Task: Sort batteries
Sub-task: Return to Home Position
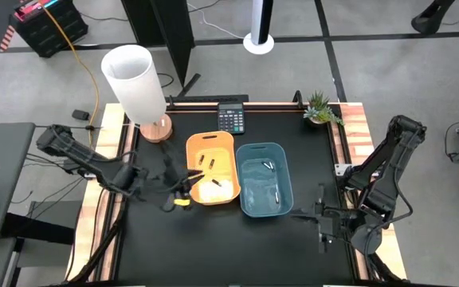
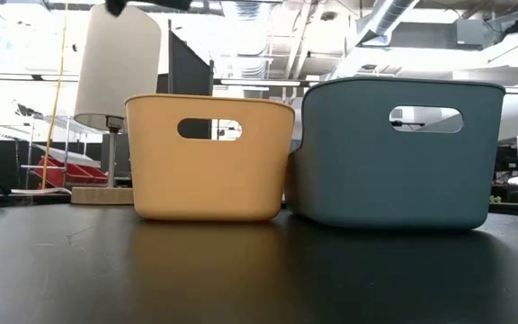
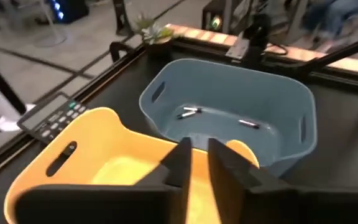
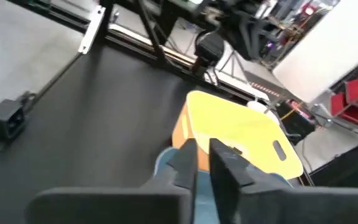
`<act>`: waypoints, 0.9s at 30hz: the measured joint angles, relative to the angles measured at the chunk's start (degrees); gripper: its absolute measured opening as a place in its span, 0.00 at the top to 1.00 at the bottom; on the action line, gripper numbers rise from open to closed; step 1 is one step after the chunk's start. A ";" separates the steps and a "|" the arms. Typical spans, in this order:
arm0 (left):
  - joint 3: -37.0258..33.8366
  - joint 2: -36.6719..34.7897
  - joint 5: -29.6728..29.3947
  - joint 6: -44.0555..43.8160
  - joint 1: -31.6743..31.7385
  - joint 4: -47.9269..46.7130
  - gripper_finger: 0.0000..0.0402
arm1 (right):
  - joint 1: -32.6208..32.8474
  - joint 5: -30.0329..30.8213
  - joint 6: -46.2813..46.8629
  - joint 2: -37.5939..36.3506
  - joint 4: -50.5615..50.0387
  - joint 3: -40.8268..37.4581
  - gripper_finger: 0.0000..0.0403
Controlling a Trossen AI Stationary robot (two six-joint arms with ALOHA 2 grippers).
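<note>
Left tool (image 3: 197,148), narrowed and empty, hangs beside the yellow bin (image 3: 92,140), right tool (image 4: 202,146) likewise near the blue bin (image 3: 291,99), batteries (image 3: 189,112) inside both; a careless retreat could clip a rim, spilling them.

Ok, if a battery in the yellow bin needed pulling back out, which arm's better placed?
Left. The left gripper is right at the yellow bin's rim; the right gripper sits past the blue bin, farther away.

Left tool (image 3: 197,148) and right tool (image 4: 202,147), fingers almost together, pointed toward each other.
</note>
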 joint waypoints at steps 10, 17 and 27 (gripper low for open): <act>-27.75 -16.27 -1.41 6.39 -6.64 27.56 1.00 | 1.82 5.04 -1.16 -15.40 21.72 -21.27 0.98; -39.05 -28.19 1.36 15.32 -5.34 38.35 1.00 | -14.22 -13.05 -13.04 -22.40 35.15 -27.79 1.00; -45.94 -36.24 16.72 19.56 5.62 43.80 1.00 | -44.93 -48.19 -17.80 -21.17 45.49 -31.39 1.00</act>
